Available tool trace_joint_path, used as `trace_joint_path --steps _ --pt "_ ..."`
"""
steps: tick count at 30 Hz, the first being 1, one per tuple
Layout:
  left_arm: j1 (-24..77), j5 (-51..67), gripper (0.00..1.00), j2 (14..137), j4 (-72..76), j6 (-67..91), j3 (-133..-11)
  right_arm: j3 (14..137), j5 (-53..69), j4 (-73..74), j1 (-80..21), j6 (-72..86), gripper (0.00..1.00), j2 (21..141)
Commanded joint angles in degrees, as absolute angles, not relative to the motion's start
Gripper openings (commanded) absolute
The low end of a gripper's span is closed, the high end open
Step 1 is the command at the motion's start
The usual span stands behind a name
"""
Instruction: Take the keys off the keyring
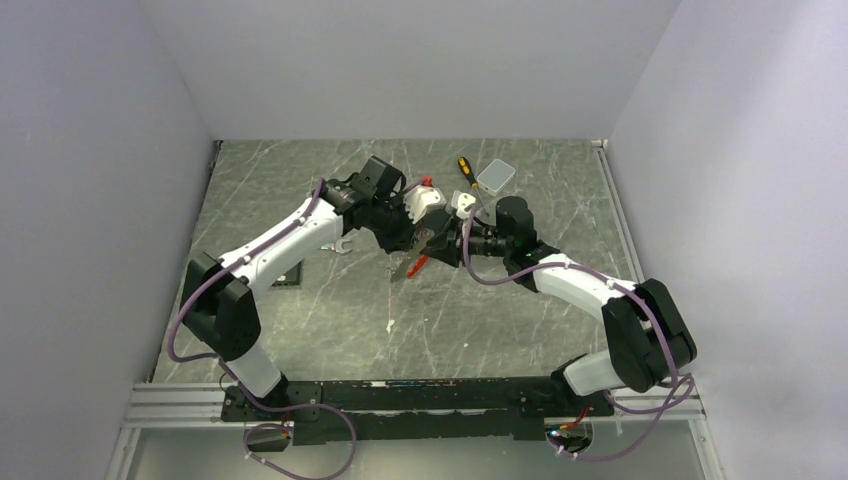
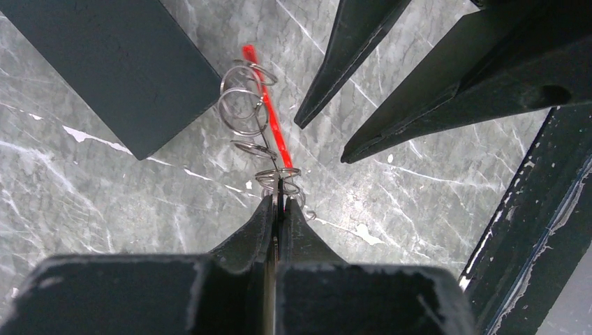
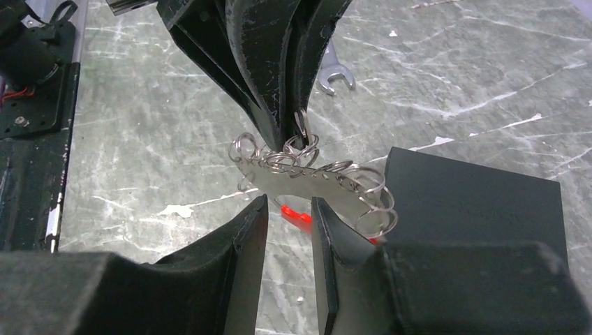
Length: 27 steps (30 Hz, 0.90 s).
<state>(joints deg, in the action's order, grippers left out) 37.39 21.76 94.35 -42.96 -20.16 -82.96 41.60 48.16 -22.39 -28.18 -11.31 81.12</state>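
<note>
The keyring is held above the table between both grippers: a silvery wire coil (image 2: 244,112) with a bright red strip (image 2: 269,108). My left gripper (image 2: 279,185) is shut on the near end of the coil; it also shows in the right wrist view (image 3: 290,136) and the top view (image 1: 408,240). My right gripper (image 3: 286,209) is open, its fingers (image 3: 255,230) pointing at the red strip (image 3: 294,211) but still short of it. A flat silvery piece (image 3: 307,187), perhaps the plain key, hangs behind the coil. A dark flat block (image 3: 475,202) beside it may be the black key head.
A silver wrench (image 1: 340,245) lies left of the grippers and also shows in the right wrist view (image 3: 335,78). A yellow-and-black screwdriver (image 1: 465,170) and a small white box (image 1: 496,176) lie at the back. White walls close in the table on three sides.
</note>
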Motion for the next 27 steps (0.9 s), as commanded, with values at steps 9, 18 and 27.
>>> trace_joint_path --steps 9,18,27 --pt "38.25 24.85 0.00 95.44 -41.75 -16.39 -87.05 43.97 46.98 -24.83 -31.59 -14.22 0.33 82.18" --pt "36.99 25.61 0.00 96.05 -41.60 -14.73 -87.33 42.99 49.10 -27.92 -28.96 -12.88 0.32 80.79" --pt "36.38 26.28 0.00 97.53 -42.77 -13.20 -89.65 45.23 51.53 -23.58 -28.48 -16.45 0.32 79.29"
